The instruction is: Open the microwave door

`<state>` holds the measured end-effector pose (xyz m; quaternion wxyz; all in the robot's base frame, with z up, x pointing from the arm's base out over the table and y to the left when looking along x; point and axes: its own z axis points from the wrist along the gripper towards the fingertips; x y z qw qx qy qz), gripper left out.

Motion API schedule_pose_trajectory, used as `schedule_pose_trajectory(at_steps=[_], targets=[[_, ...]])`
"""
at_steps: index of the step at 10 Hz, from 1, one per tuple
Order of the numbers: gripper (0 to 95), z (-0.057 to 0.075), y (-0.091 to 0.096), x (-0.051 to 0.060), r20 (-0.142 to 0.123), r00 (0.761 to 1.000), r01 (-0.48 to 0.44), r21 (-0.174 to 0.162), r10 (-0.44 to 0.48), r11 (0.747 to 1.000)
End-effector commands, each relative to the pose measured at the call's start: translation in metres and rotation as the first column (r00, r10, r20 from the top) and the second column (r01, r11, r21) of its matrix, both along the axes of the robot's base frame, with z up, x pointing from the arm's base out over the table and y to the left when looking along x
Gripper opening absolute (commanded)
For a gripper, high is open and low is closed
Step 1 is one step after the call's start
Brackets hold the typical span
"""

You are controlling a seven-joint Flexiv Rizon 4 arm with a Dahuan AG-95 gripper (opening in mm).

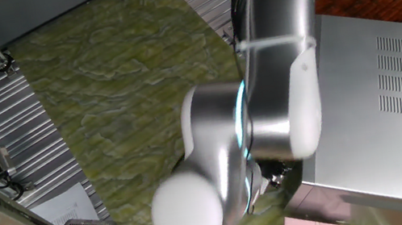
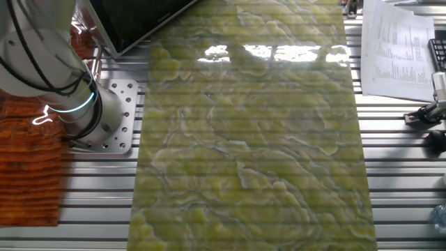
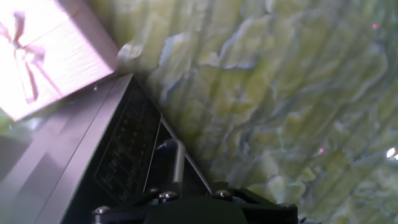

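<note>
**At the handle, door not yet swung**

My pincer (image 3: 186, 202) shows only as its dark body at the bottom edge of the hand view; whether the fingers are spread or pressed together I cannot tell. Just ahead runs the slim silver handle (image 3: 178, 163) on the microwave door (image 3: 127, 152), its dark glass facing the green marbled table (image 3: 280, 93). A pink box (image 3: 43, 50) lies beyond. From above, my arm (image 1: 267, 118) hides the front of the microwave (image 1: 397, 112). I judge the approach nearly done: next, secure the bar, then pull along the door's arc.
</note>
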<state>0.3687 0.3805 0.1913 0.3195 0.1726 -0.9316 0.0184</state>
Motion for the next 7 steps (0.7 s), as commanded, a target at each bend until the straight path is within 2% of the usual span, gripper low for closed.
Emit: schedule_pose_trajectory(at_steps=[1, 3, 5, 6, 7], targets=[[38.0, -0.006, 0.001, -0.002, -0.033, 0.999, -0.023, 0.002, 0.023, 1.0], [38.0, -0.01, -0.003, -0.007, -0.048, 0.998, -0.042, -0.014, 0.042, 0.999], [38.0, -0.015, -0.01, -0.013, -0.052, 0.997, -0.06, -0.015, 0.059, 0.998], [57.0, -0.017, -0.012, -0.016, -0.051, 0.997, -0.058, -0.016, 0.057, 0.998], [57.0, -0.017, -0.012, -0.016, -0.051, 0.997, -0.057, -0.015, 0.056, 0.998]])
